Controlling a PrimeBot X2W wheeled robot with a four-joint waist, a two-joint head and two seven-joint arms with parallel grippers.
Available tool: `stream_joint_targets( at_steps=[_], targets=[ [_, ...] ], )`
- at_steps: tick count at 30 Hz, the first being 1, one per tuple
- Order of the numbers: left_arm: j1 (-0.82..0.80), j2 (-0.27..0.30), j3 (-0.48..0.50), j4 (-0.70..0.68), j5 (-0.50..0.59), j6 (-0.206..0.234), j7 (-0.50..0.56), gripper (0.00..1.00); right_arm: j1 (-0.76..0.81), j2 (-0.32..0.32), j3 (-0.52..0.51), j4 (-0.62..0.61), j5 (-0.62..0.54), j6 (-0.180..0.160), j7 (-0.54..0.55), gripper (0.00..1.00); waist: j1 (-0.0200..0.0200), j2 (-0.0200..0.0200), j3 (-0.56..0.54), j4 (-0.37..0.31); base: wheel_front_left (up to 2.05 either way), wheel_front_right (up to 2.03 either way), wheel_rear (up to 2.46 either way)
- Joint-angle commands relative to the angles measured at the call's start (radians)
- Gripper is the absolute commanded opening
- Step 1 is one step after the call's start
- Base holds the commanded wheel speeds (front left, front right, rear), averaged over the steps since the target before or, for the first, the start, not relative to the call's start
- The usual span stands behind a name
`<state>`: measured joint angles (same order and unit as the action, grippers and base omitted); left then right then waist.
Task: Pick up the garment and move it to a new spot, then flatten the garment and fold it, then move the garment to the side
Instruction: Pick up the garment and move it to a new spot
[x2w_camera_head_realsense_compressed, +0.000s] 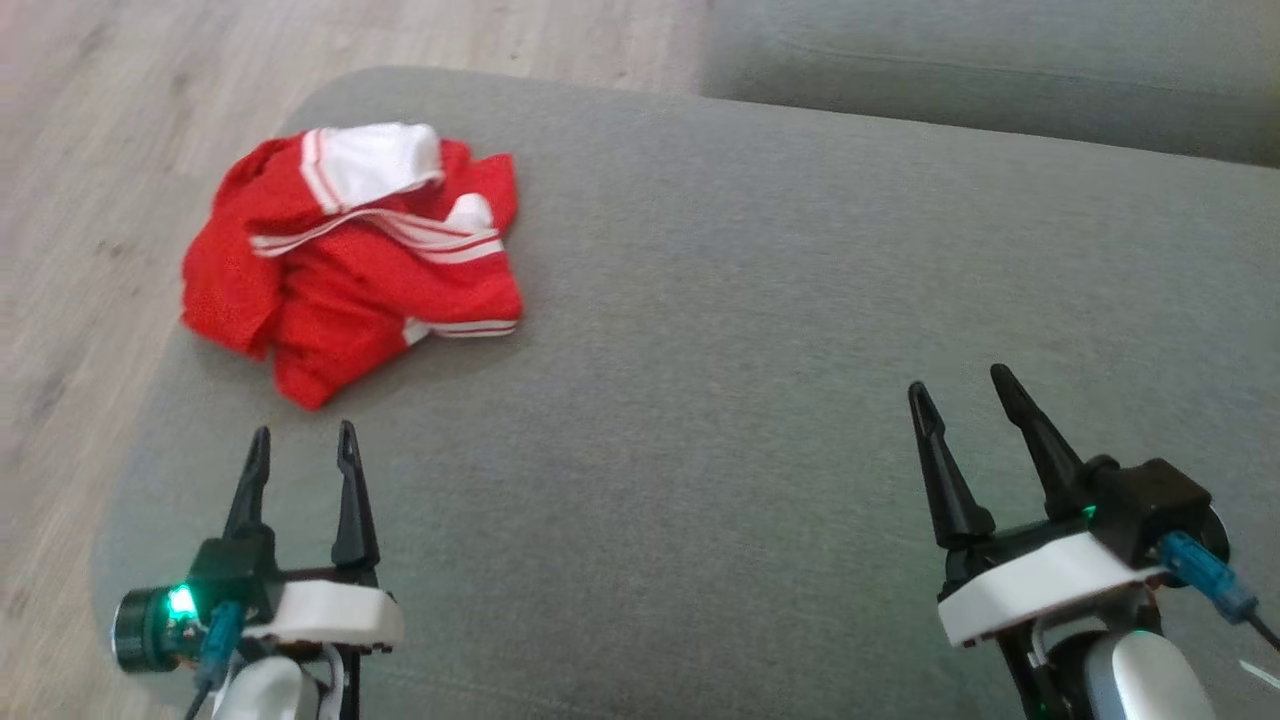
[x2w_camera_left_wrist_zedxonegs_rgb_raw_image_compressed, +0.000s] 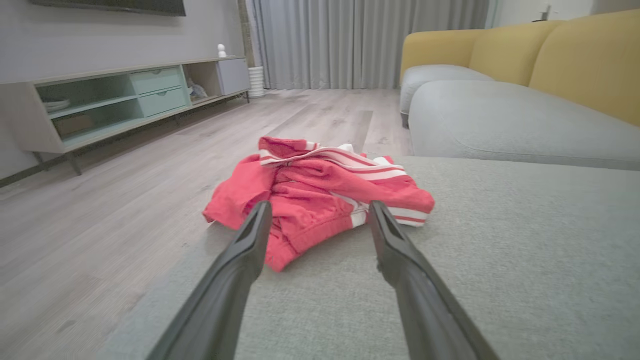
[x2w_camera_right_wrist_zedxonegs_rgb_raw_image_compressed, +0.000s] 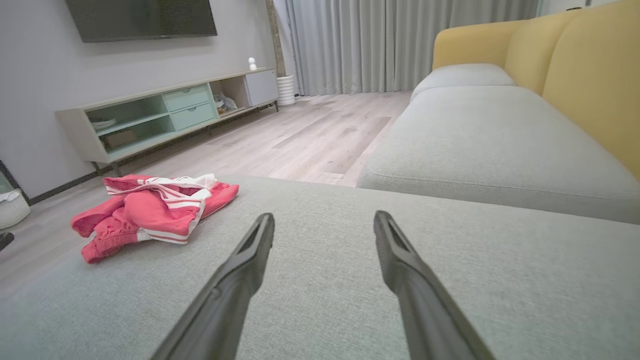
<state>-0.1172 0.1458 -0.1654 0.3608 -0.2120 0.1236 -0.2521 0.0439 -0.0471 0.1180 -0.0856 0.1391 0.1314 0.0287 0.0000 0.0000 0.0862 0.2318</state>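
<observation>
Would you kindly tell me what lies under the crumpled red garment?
The garment rests on the grey cushion, near the cushion's left edge. Anything beneath the bunched folds is covered.

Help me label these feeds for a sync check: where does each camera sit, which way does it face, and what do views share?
Head view: on the head, facing forward and down at the grey sofa cushion; left pincer and right pincer show, both open.
Left wrist view: on the left wrist, looking along its fingers at the red garment straight ahead.
Right wrist view: on the right wrist, looking along its fingers over bare cushion toward the grey curtains.
Shared: all three show the garment crumpled near the cushion's edge.
</observation>
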Motion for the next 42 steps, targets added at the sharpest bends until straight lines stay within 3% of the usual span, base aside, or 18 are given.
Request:
stream_joint_targets(
  at_steps=[1, 13, 21, 31, 41, 42],
  targets=[
    [-0.034, 0.007, 0.045, -0.041, -0.01, 0.007, -0.01, 1.0, -0.046, -0.014, 0.024, -0.042, -0.008, -0.001, 0.005, 1.0, 0.0, 0.0, 0.019, 0.042, 0.0, 0.0, 0.0],
    [-0.042, -0.027, 0.081, -0.072, 0.018, -0.002, -0.01, 1.0, -0.082, -0.038, 0.034, -0.072, -0.009, -0.001, 0.023, 1.0, 0.0, 0.0, 0.069, 0.085, 0.0, 0.0, 0.0],
    [-0.247, 0.023, 0.083, 0.014, 0.035, -0.045, 0.006, 1.0, -0.121, -0.077, 0.032, -0.127, -0.009, -0.001, 0.059, 1.0, 0.0, 0.0, 0.199, 0.058, 0.0, 0.0, 0.0],
    [-0.64, 0.11, 0.127, 0.277, -0.091, -0.176, 0.303, 1.0, -0.187, -0.14, 0.032, -0.18, 0.012, -0.001, 0.097, 1.0, 0.0, 0.0, 0.361, 0.028, 0.0, 0.0, 0.0],
    [-0.869, 0.172, 0.119, 0.494, -0.171, -0.235, 0.555, 1.0, -0.222, -0.167, 0.038, -0.185, 0.033, -0.001, 0.108, 1.0, 0.0, 0.0, 0.428, 0.002, 0.0, 0.0, 0.0],
    [-0.883, 0.171, 0.115, 0.507, -0.18, -0.238, 0.575, 0.78, -0.224, -0.169, 0.038, -0.185, 0.035, -0.001, 0.109, 1.0, 0.0, 0.0, 0.433, 0.002, 0.0, 0.0, 0.0]
  ],
)
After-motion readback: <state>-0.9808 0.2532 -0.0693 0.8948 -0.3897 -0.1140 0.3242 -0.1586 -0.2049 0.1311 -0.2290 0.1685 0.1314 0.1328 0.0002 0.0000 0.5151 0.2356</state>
